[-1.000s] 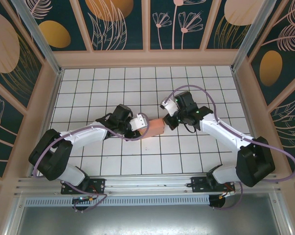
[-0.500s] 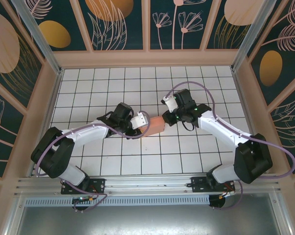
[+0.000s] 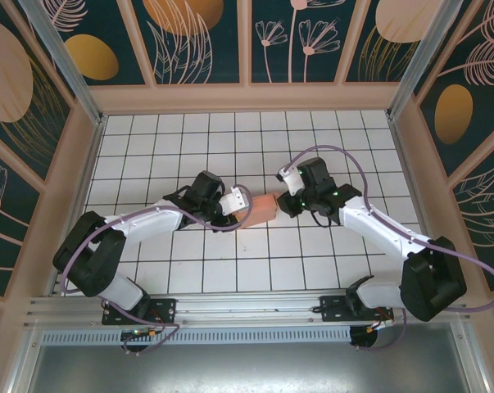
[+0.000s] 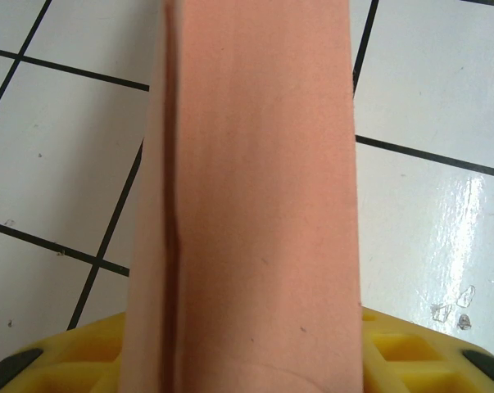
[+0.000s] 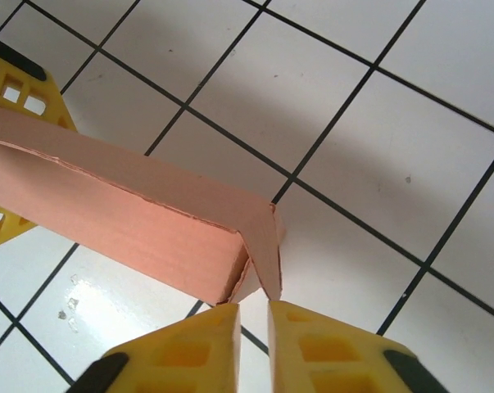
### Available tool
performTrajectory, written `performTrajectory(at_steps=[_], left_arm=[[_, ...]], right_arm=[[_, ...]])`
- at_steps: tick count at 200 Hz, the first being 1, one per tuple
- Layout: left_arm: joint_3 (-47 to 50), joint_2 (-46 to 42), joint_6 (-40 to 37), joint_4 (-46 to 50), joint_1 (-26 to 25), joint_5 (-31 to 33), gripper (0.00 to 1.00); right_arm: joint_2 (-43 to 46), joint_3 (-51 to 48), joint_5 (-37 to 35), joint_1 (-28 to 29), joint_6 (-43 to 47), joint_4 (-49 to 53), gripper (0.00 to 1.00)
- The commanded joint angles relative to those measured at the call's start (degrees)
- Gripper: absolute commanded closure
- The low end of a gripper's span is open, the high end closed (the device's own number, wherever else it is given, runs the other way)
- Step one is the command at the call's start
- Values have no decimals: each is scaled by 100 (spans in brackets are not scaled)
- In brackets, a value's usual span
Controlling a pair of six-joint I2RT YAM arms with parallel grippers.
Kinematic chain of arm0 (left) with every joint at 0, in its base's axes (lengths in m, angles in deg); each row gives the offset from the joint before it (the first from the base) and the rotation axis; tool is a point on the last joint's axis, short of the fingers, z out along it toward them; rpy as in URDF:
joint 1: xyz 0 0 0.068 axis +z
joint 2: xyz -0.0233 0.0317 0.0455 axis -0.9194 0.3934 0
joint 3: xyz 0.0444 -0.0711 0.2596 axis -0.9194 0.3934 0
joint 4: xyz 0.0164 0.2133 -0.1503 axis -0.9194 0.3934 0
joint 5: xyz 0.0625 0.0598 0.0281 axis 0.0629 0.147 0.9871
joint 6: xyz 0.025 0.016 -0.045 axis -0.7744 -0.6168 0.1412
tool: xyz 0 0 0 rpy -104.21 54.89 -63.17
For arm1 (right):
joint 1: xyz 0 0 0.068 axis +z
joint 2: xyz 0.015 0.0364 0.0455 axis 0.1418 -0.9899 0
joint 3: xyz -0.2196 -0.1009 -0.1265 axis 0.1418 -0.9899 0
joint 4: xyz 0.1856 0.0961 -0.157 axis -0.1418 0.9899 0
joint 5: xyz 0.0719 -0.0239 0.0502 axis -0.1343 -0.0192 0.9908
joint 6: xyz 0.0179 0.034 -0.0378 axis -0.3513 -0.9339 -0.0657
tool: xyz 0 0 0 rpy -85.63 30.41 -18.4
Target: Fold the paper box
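The salmon-pink paper box (image 3: 261, 210) is folded into a long squarish tube in the middle of the tiled floor. My left gripper (image 3: 240, 204) is shut on its left end. In the left wrist view the box (image 4: 255, 188) runs up between the yellow fingers (image 4: 431, 356). My right gripper (image 3: 287, 200) sits just off the box's right end. In the right wrist view its fingers (image 5: 222, 344) stand a narrow gap apart, and the gripper (image 5: 252, 327) holds nothing. The tip of the box's loose end flap (image 5: 265, 246) hangs right above that gap.
The white tiled floor (image 3: 189, 147) is fenced by tan walls (image 3: 247, 97) on three sides. The metal rail (image 3: 247, 307) carrying both arm bases runs along the near edge. The left gripper's yellow fingers (image 5: 21, 78) show beyond the box in the right wrist view.
The right gripper has drawn back a little to the right of the box's end. The left gripper has shifted slightly right, still holding the box.
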Motion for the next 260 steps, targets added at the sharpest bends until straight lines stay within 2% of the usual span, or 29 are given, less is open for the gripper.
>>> performTrajectory(at_steps=[1, 61, 111, 160, 234, 260], left_arm=[[-149, 89, 35, 132, 5, -68, 53], [-132, 78, -1, 158, 7, -103, 54], [-113, 61, -48, 167, 1, -122, 54], [-139, 97, -36, 195, 5, -130, 53], [-171, 114, -44, 246, 6, -148, 53], [-177, 130, -44, 272, 4, -139, 54]], right_arm=[[48, -15, 113, -21, 200, -154, 84], [-92, 12, 214, -18, 195, -378, 84], [-228, 33, 251, -22, 157, -413, 90], [-147, 20, 275, -206, 104, -447, 76], [-177, -76, 358, -307, 161, -652, 73], [-96, -69, 367, -425, 260, -610, 65]])
